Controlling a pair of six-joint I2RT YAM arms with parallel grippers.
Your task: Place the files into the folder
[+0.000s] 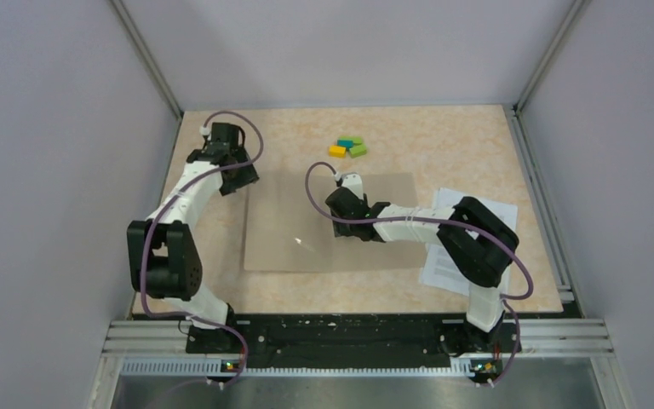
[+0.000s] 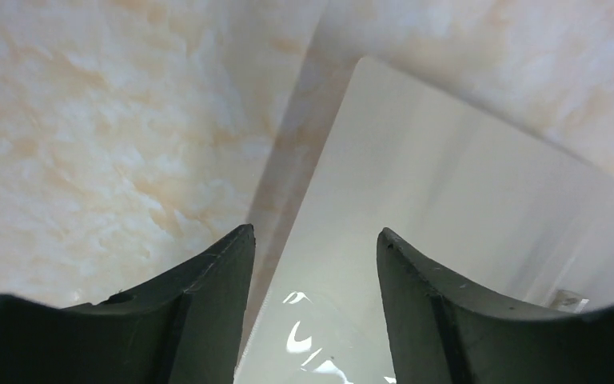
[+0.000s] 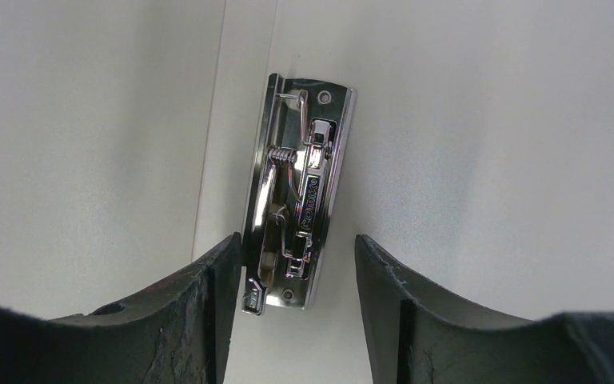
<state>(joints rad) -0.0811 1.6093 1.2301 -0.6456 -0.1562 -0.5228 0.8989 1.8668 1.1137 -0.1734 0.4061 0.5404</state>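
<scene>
The folder [image 1: 281, 230] lies opened flat on the beige table, tan in the top view and pale in both wrist views. My left gripper [image 1: 240, 181] hangs over its far left corner. It is open [image 2: 316, 232], with the folder's edge [image 2: 448, 208] running between the fingers, one over the table and one over the card. My right gripper [image 1: 345, 217] is over the folder's middle. It is open [image 3: 298, 238] astride a chrome clip [image 3: 300, 192] beside the crease, the left finger [image 3: 224, 264] against the clip's side. The files [image 1: 437, 268], white printed sheets, lie to the right, partly under my right arm.
Several small coloured blocks [image 1: 347, 146] sit in a cluster at the back of the table [image 1: 443, 145]. Grey walls and metal posts close in the back and both sides. A black base rail [image 1: 341, 341] runs along the near edge.
</scene>
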